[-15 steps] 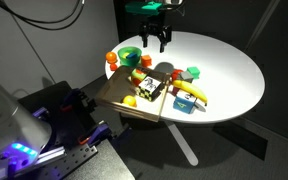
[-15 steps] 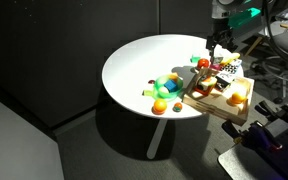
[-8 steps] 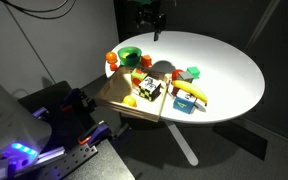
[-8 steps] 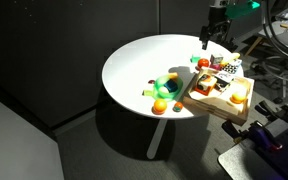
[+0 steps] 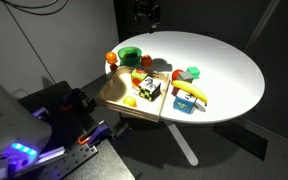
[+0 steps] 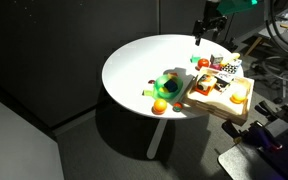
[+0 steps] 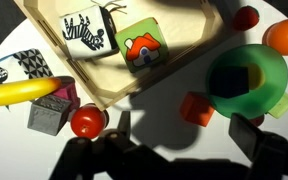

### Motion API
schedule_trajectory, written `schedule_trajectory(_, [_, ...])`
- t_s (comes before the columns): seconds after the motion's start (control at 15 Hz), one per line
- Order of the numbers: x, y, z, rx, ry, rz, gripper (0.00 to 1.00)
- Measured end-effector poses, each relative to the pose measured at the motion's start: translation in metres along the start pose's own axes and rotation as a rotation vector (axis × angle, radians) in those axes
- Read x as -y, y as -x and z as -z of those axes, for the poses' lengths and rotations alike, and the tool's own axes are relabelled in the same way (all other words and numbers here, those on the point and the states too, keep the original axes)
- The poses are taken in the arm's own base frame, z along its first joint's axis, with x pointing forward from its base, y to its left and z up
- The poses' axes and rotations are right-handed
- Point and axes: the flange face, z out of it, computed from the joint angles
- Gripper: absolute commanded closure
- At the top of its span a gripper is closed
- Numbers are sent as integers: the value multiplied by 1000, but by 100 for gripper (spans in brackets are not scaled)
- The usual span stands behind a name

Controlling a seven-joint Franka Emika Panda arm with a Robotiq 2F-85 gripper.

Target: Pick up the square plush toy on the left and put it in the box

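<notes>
Two black-and-white plush cubes (image 7: 91, 28), two red balls (image 7: 87, 122), one orange ball (image 7: 284, 37), one banana (image 7: 24, 92), one green bowl (image 7: 246, 80), one wooden box (image 7: 184, 20).

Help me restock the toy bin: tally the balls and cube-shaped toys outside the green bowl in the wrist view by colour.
Black-and-white patterned soft cubes: 2
Green soft cube with an orange house picture: 1
Grey cube: 1
Pink cube: 1
Orange-red cube: 1
Red round balls: 2
Orange round ball: 1
Light green block: 1
Total: at least 10

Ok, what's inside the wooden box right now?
A black-and-white plush cube and an orange-and-green block sit side by side in the box. An exterior view shows a yellow item there too; the floor under them is covered.
</notes>
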Motion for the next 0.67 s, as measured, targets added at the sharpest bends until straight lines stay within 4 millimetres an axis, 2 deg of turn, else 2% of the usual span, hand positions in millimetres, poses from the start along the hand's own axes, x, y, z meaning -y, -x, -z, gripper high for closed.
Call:
schedule_trajectory(0.27, [12, 8, 12, -13, 21, -30, 0])
schedule_trajectory(0.67, [13, 30, 35, 52, 82, -18, 0])
